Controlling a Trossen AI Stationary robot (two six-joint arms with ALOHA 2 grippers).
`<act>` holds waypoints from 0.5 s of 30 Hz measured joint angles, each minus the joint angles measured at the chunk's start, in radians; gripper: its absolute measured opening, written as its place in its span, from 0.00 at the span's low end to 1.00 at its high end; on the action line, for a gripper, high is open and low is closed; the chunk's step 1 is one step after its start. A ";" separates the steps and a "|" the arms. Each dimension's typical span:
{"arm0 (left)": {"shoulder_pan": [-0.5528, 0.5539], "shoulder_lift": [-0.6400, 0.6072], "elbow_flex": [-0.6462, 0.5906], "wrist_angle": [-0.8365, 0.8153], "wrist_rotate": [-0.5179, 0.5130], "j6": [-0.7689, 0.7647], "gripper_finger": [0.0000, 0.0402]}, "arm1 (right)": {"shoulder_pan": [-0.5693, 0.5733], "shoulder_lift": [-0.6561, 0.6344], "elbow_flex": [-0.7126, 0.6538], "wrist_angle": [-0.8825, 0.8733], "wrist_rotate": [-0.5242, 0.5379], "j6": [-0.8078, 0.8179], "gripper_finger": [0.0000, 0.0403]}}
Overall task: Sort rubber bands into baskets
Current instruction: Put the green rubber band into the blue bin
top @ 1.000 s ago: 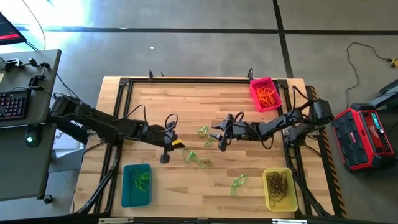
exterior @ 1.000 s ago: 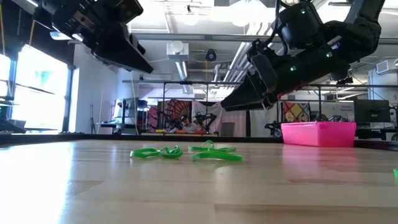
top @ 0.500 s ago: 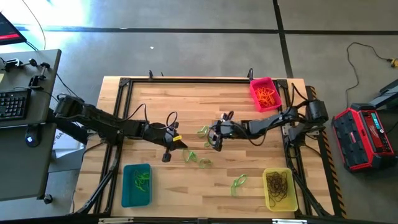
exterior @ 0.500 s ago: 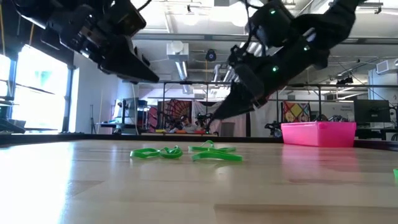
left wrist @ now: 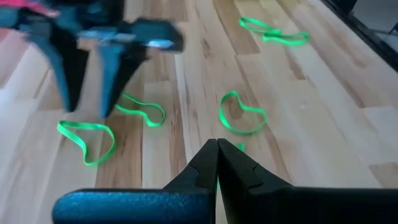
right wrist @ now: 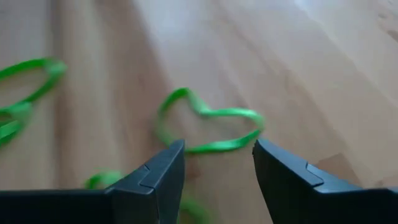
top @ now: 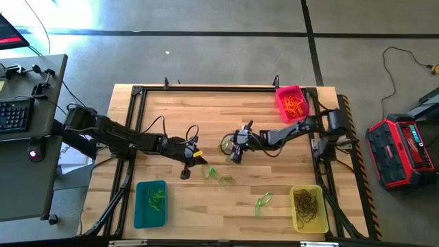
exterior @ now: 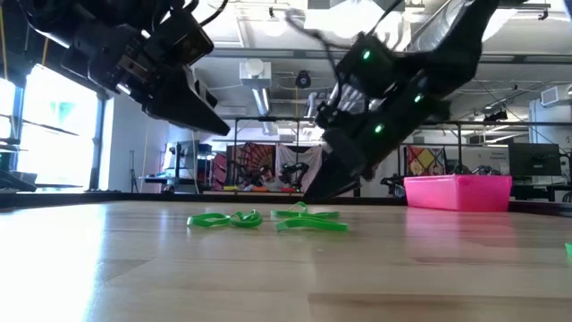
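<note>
Fingers on my right gripper [right wrist: 214, 168] stand wide apart with nothing between them, hanging low over a green band [right wrist: 208, 127] near the middle of the tabletop [top: 206, 116]. From above, that gripper [top: 235, 149] sits at the centre of the table, its arm reaching in from the right edge, and the band [top: 226, 145] lies just beside its tips. In the low view its tips [exterior: 315, 191] are down close to the wood, though I cannot tell whether they touch it.

My left gripper [left wrist: 217, 163] is pinched shut and holds nothing. It hovers a little left of centre [top: 185, 167], its arm coming in from the left edge.

Green bands are scattered loose on the wood: two [top: 218, 175] lie just toward the front edge from the centre, and another pair [top: 263, 202] lies nearer the front right corner. The left wrist view shows one band [left wrist: 241, 114] just ahead of the closed tips, and two more [left wrist: 87, 135] beside the other gripper.

Three baskets stand apart. The pink basket [top: 280, 103] sits at the back right corner with orange bands [top: 295, 105] in it. The yellow basket [top: 297, 218] sits at the front right corner holding dark bands [top: 307, 204]. The teal basket [top: 140, 206] sits near the front left corner with green bands [top: 157, 198] inside.
</note>
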 joint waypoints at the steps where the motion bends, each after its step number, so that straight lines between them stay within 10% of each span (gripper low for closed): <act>1: 0.000 0.008 0.000 0.006 0.000 0.000 0.00 | -0.011 0.017 0.007 0.011 0.004 0.013 0.44; 15: 0.000 0.029 0.000 0.009 -0.003 -0.001 0.00 | -0.040 0.162 0.147 -0.006 0.016 -0.019 0.29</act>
